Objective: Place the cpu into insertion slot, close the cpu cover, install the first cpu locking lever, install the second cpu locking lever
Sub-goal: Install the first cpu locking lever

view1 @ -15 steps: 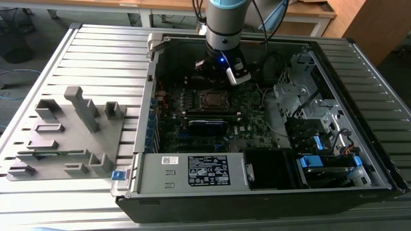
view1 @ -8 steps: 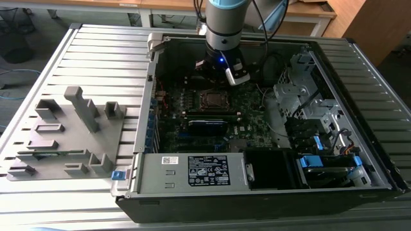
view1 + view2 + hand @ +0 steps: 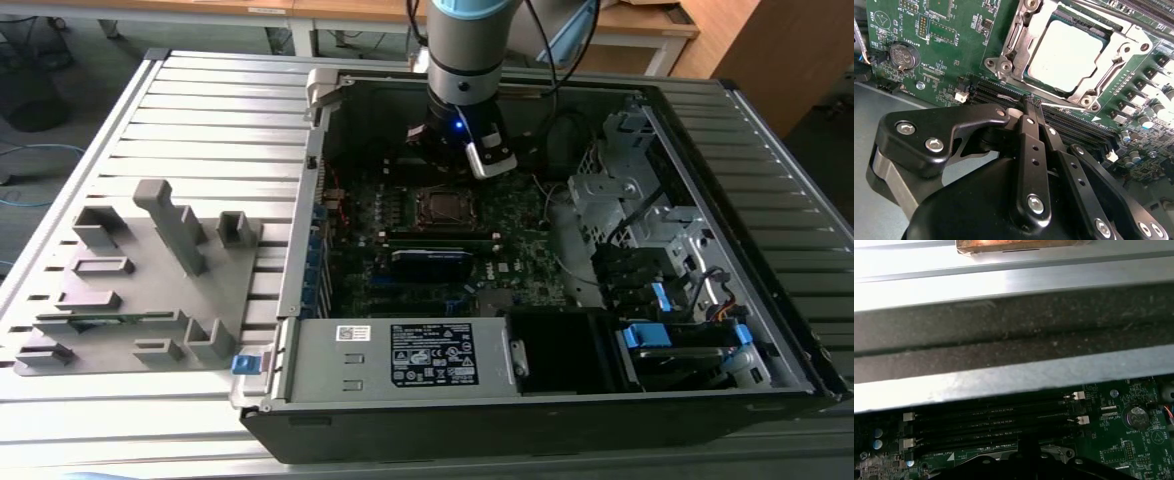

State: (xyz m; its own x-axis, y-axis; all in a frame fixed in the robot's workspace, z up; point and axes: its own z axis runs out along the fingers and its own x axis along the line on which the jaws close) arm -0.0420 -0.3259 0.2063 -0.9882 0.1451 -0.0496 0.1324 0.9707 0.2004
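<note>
Remote session: my claw (image 3: 1030, 102), fingers pinched together on nothing, hangs low over the black memory slots (image 3: 1004, 92) inside the open computer case (image 3: 534, 410) on the slatted tabletop (image 3: 200, 110). The cpu (image 3: 1066, 55) lies just past its tips, toward the near side in the exterior view. It is a pale silvery square with no long axis to mind, flat in the insertion slot (image 3: 441, 205). The cpu cover (image 3: 1089, 97) looks folded down, framing the chip. Whether it is locked I cannot tell.
</note>
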